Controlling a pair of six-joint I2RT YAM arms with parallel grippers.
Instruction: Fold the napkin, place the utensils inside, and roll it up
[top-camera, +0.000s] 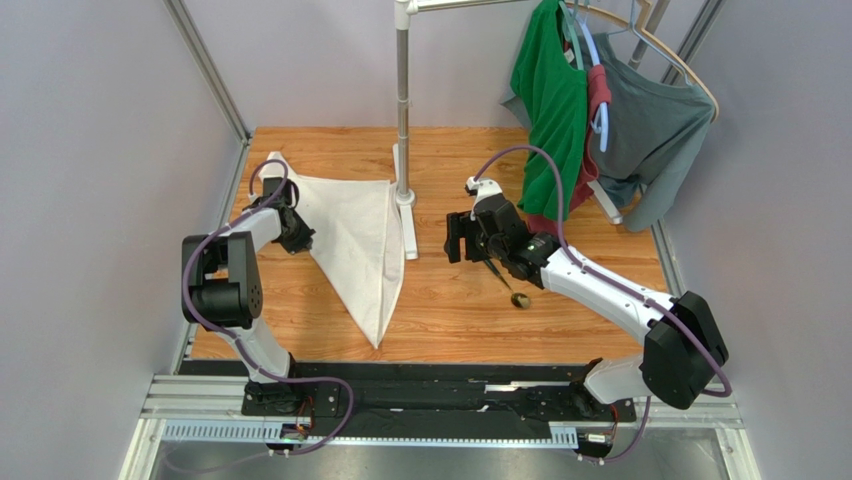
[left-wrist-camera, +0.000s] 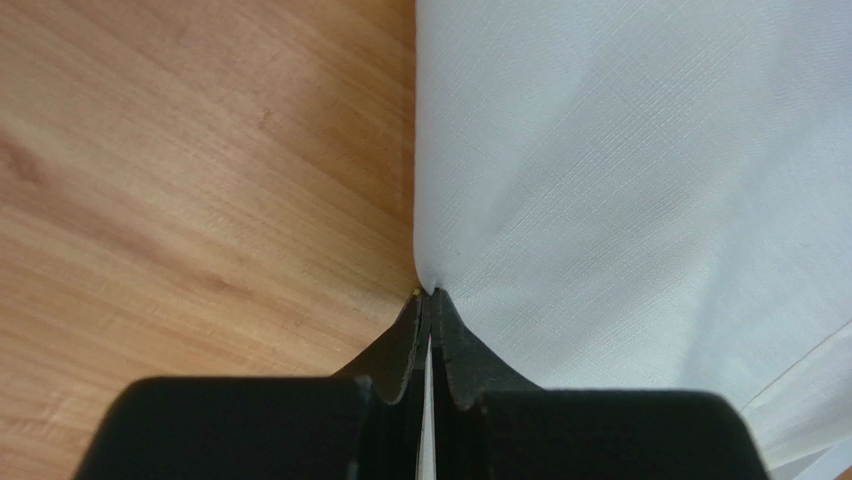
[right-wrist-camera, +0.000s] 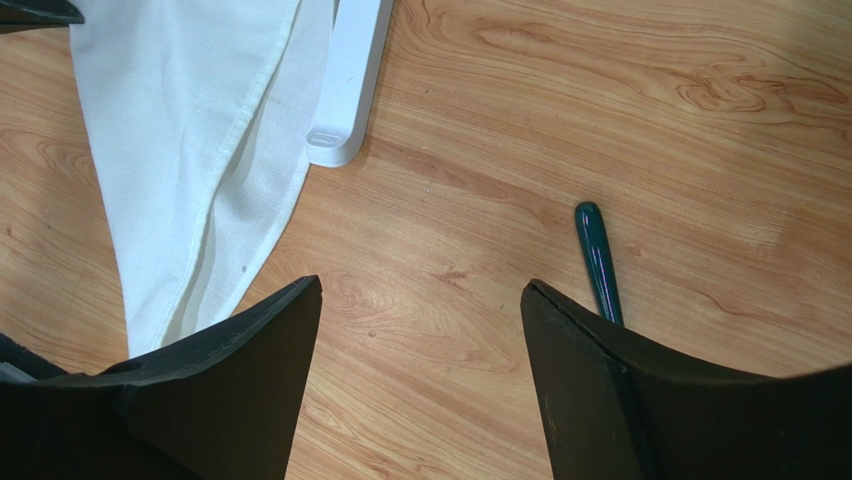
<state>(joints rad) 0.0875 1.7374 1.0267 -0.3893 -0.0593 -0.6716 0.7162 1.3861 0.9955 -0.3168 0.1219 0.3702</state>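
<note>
Lying nearest, right of centre, the spoon (top-camera: 514, 292) rests on the table (top-camera: 600, 250). The right gripper (right-wrist-camera: 420, 290) hovers just beyond it, jaws spread, probably to collect it. Farther left, the left gripper (left-wrist-camera: 428, 300) pinches the edge of the folded napkin (top-camera: 355, 235), seemingly to steady it.
</note>
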